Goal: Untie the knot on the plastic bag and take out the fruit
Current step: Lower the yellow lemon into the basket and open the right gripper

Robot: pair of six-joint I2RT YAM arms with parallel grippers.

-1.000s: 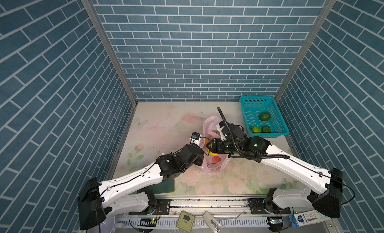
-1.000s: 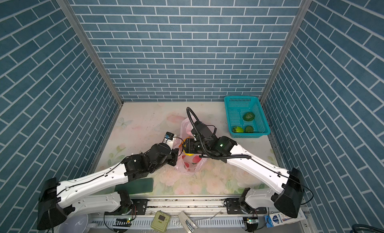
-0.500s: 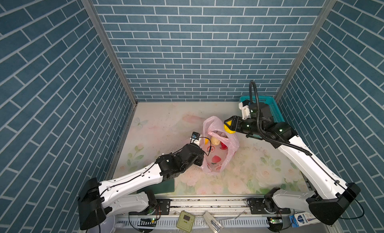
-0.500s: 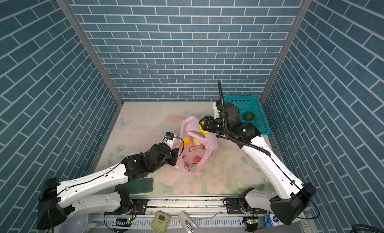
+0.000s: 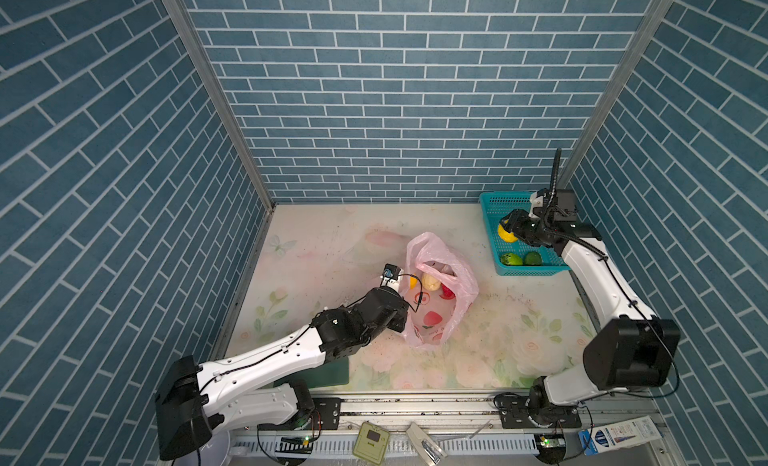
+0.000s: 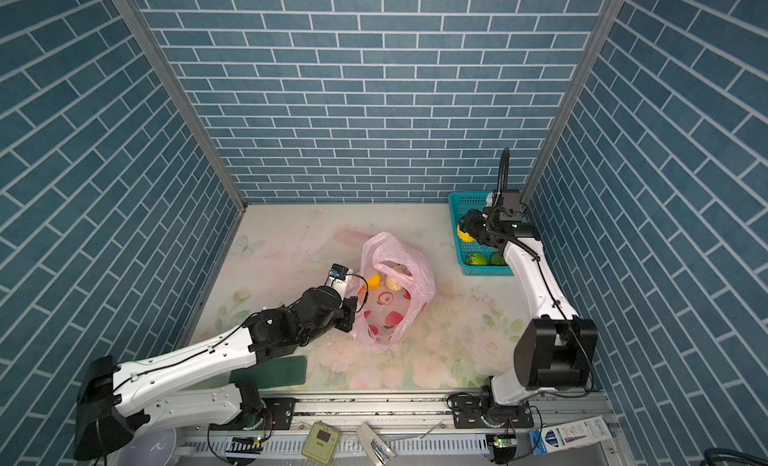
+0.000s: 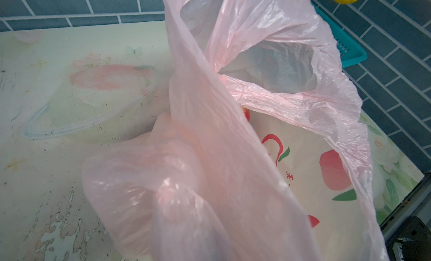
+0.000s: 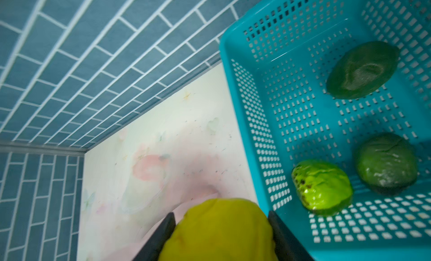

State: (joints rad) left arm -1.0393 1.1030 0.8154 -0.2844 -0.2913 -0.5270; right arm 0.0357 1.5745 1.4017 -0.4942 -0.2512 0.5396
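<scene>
Nearest, the left gripper [image 6: 352, 314] is closed tight on the near rim of the thin pink plastic bag [image 5: 440, 318], whose mouth gapes over orange, pale and red toy fruits [image 5: 430, 281]. Beyond the bag, to its right, the right gripper [image 8: 221, 216] clamps a round yellow toy fruit [image 8: 219, 234] at the rim of a teal perforated basket [image 8: 235, 68] holding three green fruits [image 8: 321, 185].

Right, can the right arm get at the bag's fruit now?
Probably not yet: the right tool is at the basket, shut on a yellow fruit. The bag gapes upward with fruit showing, so the way looks free once it lets go.
</scene>
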